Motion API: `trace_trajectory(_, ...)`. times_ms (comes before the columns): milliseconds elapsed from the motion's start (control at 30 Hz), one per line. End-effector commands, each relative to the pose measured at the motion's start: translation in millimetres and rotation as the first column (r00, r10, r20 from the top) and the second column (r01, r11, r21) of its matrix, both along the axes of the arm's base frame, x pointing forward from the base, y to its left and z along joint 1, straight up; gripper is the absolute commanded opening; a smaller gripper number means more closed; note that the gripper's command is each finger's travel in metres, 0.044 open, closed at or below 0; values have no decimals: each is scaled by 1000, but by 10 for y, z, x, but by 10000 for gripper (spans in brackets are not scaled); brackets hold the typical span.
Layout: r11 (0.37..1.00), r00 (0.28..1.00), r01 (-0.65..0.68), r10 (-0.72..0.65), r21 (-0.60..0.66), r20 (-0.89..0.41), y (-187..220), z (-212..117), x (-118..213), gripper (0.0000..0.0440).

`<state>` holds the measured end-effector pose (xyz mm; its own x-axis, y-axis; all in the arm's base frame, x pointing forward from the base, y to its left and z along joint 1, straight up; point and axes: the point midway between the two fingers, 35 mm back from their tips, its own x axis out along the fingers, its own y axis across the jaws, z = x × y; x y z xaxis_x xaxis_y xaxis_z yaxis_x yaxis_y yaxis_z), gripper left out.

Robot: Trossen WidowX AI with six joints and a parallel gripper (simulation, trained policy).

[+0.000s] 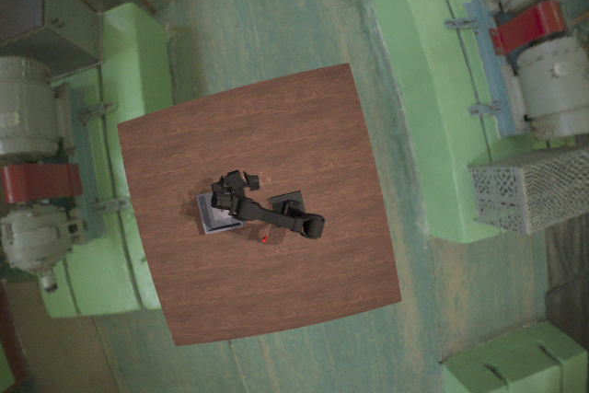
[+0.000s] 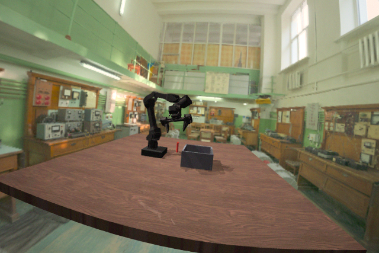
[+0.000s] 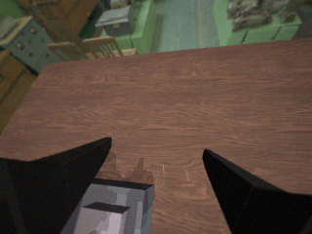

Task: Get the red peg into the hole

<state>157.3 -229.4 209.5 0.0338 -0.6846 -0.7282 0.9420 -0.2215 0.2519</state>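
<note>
The red peg [image 1: 264, 238] [image 2: 177, 147] stands upright on the table, between the arm's base and the box. The open grey box [image 1: 202, 215] [image 2: 196, 159] [image 3: 147, 207] sits beside it. In the wrist view part of the box shows at the lower left, with the pale plate [image 3: 99, 221] inside; the arm covers part of the box in the top view. The plate's hole is barely visible at the wrist view's bottom edge. My gripper [image 1: 235, 179] [image 2: 176, 131] [image 3: 157, 147] is open and empty, high above the table, well above the peg and near the box's edge.
The brown wooden table [image 1: 285, 117] [image 2: 153, 195] [image 3: 171, 93] carries the arm's black base [image 2: 154, 152], close to the peg. The box walls stand up around the plate. The table's far edge crosses the upper part of the wrist view.
</note>
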Motion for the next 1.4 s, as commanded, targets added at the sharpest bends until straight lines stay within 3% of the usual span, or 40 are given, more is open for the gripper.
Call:
trace_trajectory(0, 993, 993, -111, 112, 36, -37, 162, -23, 211, 440)
trace_trajectory(267, 927, 927, -350, 363, 131, -96, 672, -82, 632, 440)
trace_trajectory(633, 760, 761, -569, 632, 315, -148, 1583, -284, 925, 440)
trace_trajectory(1000, 618, 615, -605, 763, 502, -198, 2435, -567, 782, 440)
trace_trajectory(1367, 543, 512, -583, 823, 605, -245, 2980, -877, 513, 440)
